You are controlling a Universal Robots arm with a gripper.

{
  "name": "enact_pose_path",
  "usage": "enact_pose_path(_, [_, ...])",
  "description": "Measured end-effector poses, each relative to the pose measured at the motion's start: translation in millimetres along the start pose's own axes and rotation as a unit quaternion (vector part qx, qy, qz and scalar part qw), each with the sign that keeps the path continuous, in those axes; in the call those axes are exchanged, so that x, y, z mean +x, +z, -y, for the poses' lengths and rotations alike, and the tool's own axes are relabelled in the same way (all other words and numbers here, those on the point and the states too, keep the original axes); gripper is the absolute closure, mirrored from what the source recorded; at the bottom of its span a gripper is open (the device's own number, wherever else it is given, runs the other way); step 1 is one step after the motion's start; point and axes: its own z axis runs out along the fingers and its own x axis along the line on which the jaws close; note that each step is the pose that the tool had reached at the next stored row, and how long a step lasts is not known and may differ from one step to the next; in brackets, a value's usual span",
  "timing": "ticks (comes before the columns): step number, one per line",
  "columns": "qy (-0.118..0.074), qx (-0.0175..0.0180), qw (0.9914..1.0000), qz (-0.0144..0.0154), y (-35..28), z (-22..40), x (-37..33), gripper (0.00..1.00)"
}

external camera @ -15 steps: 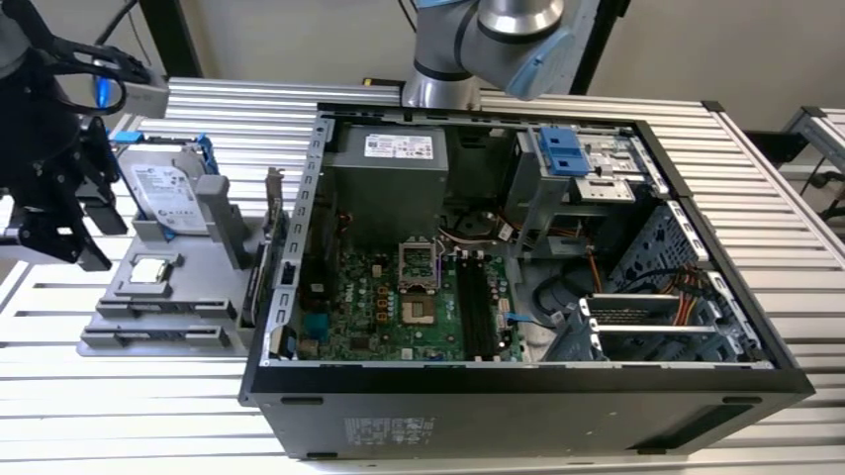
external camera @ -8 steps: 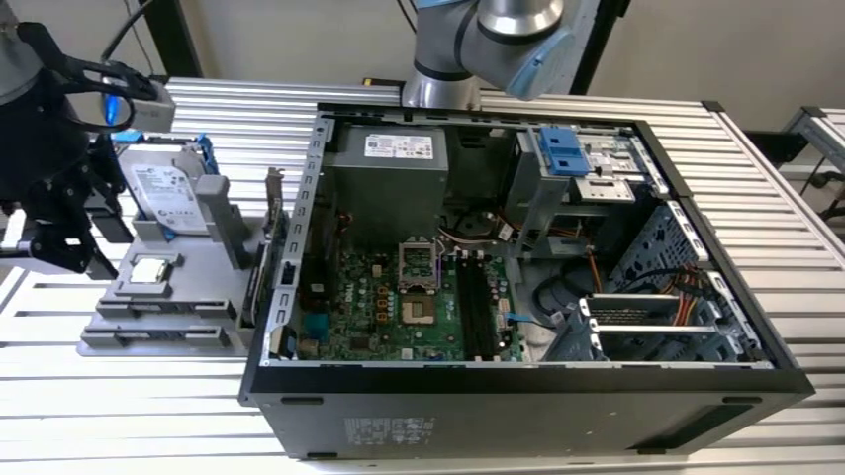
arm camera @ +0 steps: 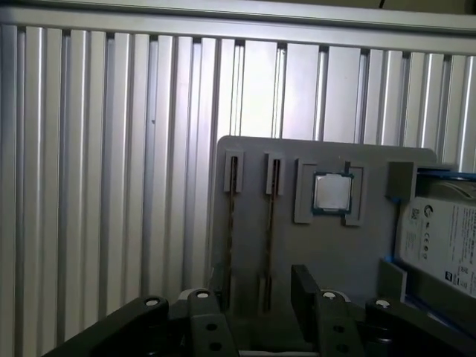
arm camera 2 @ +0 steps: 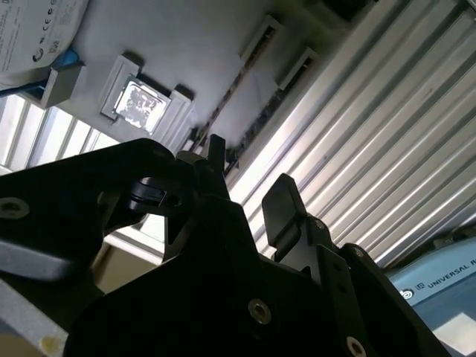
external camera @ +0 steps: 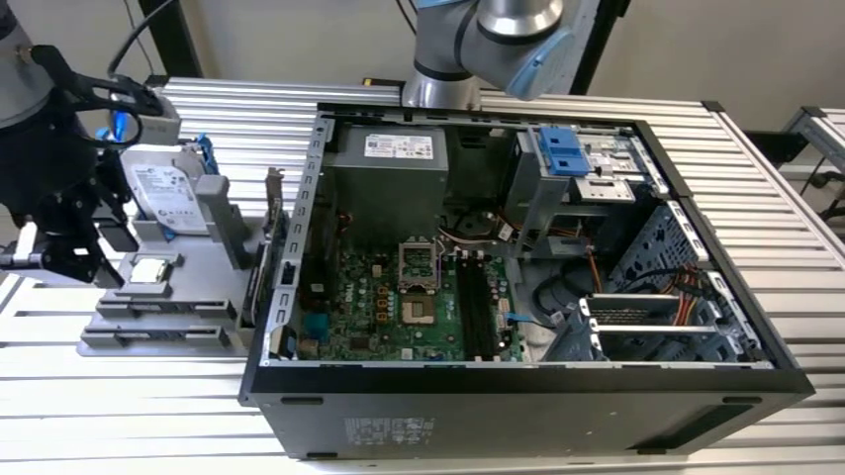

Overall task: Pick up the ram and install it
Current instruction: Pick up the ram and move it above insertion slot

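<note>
Two ram sticks stand edge-on in the narrow slots of a grey holder (arm camera: 349, 260), showing as thin dark lines in both wrist views: one ram stick (arm camera: 271, 223) (arm camera 2: 256, 123) and a second ram stick (arm camera: 231, 223) (arm camera 2: 227, 89) beside it. My black gripper (arm camera: 256, 297) (arm camera 2: 249, 186) (external camera: 79, 267) hovers above the holder at the exterior view's left, open, with nothing between its fingers. It hangs over the slot end of the holder, clear of the sticks. The black motherboard slots (external camera: 478, 307) lie inside the open computer case (external camera: 528, 381).
On the same holder sit a small square silver processor chip (arm camera: 332, 193) (arm camera 2: 139, 101) (external camera: 152, 269) and a silver hard drive (external camera: 169, 193) (arm camera: 439, 238) in a blue-trimmed frame. The ribbed aluminium table (external camera: 119, 416) surrounds everything. The arm's base (external camera: 456, 59) stands behind the case.
</note>
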Motion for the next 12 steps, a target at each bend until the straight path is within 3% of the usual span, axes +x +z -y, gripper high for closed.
enact_pose_path(12, [0.000, 0.0000, 1.00000, 0.0000, 21.7, 0.0, 3.9, 0.00])
